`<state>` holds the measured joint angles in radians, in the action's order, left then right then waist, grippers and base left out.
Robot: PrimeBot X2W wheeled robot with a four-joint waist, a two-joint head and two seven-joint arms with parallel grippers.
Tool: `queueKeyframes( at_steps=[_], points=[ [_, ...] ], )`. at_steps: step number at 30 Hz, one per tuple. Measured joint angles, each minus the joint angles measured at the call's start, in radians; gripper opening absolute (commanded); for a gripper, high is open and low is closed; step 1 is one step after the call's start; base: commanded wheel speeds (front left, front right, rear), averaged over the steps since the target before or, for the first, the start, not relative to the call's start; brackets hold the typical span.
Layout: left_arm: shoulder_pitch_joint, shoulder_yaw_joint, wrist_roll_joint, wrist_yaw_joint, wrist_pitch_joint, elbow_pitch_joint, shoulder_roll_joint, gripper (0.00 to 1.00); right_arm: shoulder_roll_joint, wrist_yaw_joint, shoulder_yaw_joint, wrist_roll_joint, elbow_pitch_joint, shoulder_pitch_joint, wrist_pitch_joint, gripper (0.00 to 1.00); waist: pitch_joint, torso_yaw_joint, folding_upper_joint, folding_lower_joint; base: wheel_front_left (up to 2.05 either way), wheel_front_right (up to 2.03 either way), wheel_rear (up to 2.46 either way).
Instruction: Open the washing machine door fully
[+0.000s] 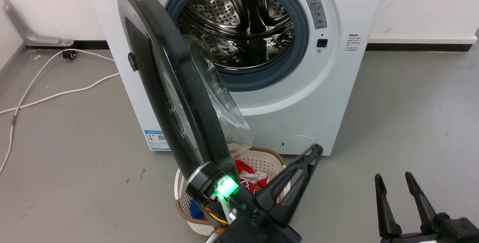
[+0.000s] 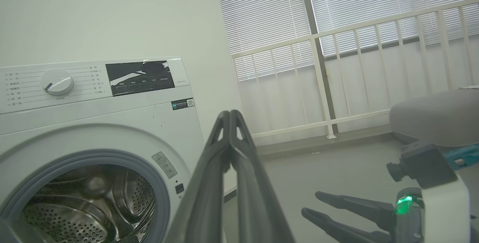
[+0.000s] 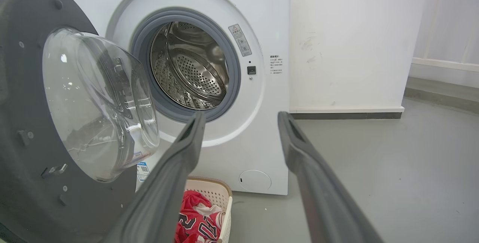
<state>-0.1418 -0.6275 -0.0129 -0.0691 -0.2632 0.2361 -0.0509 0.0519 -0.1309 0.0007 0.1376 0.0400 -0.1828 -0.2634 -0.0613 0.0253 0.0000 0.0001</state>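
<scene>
The white washing machine (image 1: 318, 97) (image 2: 93, 112) (image 3: 269, 11) stands against the wall with its steel drum (image 1: 239, 22) exposed. Its washing machine door (image 1: 187, 97) (image 3: 22, 86) is swung out on the left hinge, edge-on to the head view, and the clear glass bowl (image 3: 93, 101) bulges to the right. My left gripper (image 1: 316, 150) (image 2: 228, 117) is shut on nothing. It sits low, just right of the door's bottom rim, with its fingers pointing up and right. My right gripper (image 1: 394, 177) (image 3: 241, 117) (image 2: 311, 203) is open at the lower right, apart from the door.
A white laundry basket (image 1: 262, 159) (image 3: 209, 188) with red and white clothes sits on the floor below the door, in front of the machine. White cables (image 1: 56, 93) trail over the grey floor on the left. A white railing (image 2: 336, 86) runs to the machine's right.
</scene>
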Motion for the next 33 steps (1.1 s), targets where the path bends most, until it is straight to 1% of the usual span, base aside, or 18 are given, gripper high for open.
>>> queueKeyframes(
  at_steps=[7,14,21,26,27,29,33],
  points=[
    [0.026,-0.031,-0.017,0.007,0.000,-0.062,0.000,0.00,0.000,0.000,0.000,0.000,-0.003,0.004,0.000,1.00,0.007,0.011,0.0000,-0.0001,0.00,0.00,0.00],
    [0.065,-0.027,-0.039,0.007,0.000,-0.128,0.000,0.00,0.000,0.000,0.004,0.001,-0.011,0.004,0.000,1.00,0.015,0.027,0.0000,-0.0001,0.00,0.00,0.00],
    [0.107,-0.027,-0.047,-0.010,0.000,-0.200,0.000,0.00,0.000,0.000,0.008,0.003,-0.018,0.005,0.000,1.00,0.018,0.030,0.0000,0.0000,0.00,0.00,0.00],
    [0.126,0.011,-0.056,-0.012,0.000,-0.262,-0.002,0.00,0.000,0.000,0.011,0.003,-0.025,0.015,0.000,1.00,0.020,0.024,0.0000,-0.0001,0.00,0.00,0.00],
    [0.135,0.034,-0.062,-0.016,0.000,-0.285,-0.003,0.00,0.000,0.000,0.013,0.003,-0.030,0.015,0.000,1.00,0.019,0.022,0.0000,0.0000,0.00,0.00,0.00],
    [0.136,0.045,-0.062,-0.016,0.000,-0.296,-0.003,0.00,0.000,0.000,0.013,0.003,-0.032,0.015,0.000,1.00,0.019,0.020,0.0000,-0.0001,0.00,0.00,0.00],
    [0.136,0.105,-0.071,-0.010,0.000,-0.314,-0.002,0.00,0.000,0.000,0.015,0.003,-0.037,0.015,0.000,1.00,0.019,0.015,0.0000,-0.0001,0.00,0.00,0.00]
  ],
)
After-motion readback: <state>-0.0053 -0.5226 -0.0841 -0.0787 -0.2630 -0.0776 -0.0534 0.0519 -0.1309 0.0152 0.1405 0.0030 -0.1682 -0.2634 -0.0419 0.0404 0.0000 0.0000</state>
